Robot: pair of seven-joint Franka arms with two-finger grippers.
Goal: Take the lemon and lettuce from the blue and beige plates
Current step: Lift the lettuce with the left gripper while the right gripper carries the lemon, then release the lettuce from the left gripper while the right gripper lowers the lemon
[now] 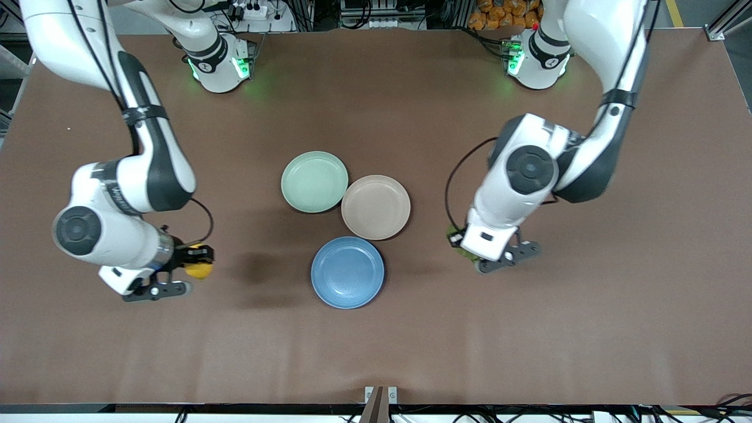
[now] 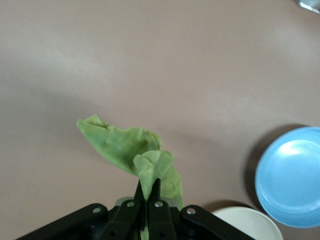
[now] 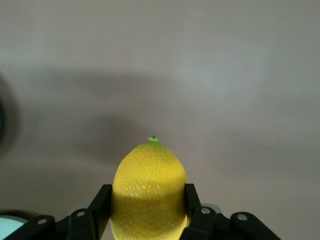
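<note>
My right gripper (image 1: 197, 262) is shut on a yellow lemon (image 1: 200, 269), held over bare table toward the right arm's end; in the right wrist view the lemon (image 3: 149, 192) sits between both fingers (image 3: 99, 205). My left gripper (image 1: 464, 249) is shut on a green lettuce leaf (image 1: 457, 242), over the table toward the left arm's end; in the left wrist view the leaf (image 2: 131, 152) hangs from the pinched fingertips (image 2: 138, 189). The blue plate (image 1: 348, 272) and beige plate (image 1: 376, 207) stand in the table's middle, both bare.
A light green plate (image 1: 314, 181) stands beside the beige plate, farther from the front camera, bare too. The left wrist view shows the blue plate (image 2: 292, 176) and the beige plate's rim (image 2: 247, 224). Brown table (image 1: 587, 329) spreads around.
</note>
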